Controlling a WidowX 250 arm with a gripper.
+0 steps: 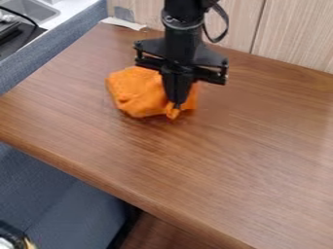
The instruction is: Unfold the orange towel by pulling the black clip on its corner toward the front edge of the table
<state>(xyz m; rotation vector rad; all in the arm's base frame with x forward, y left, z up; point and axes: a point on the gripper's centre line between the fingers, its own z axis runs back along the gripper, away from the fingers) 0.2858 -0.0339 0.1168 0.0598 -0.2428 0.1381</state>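
tool [176,105] is pinching 1 fold of orange cloth [135,92] | cloth is lying crumpled towards the worktop's [214,165] far side | good handling is calling for firm pinching, light downward pressure | pale wood panelling [296,34] is standing behind; sink [34,10] is sitting past blue-grey fabric [62,39], upper left

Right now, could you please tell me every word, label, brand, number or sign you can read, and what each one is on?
None that I can read: no lettering is legible on the orange cloth, the black gripper or the wooden table.
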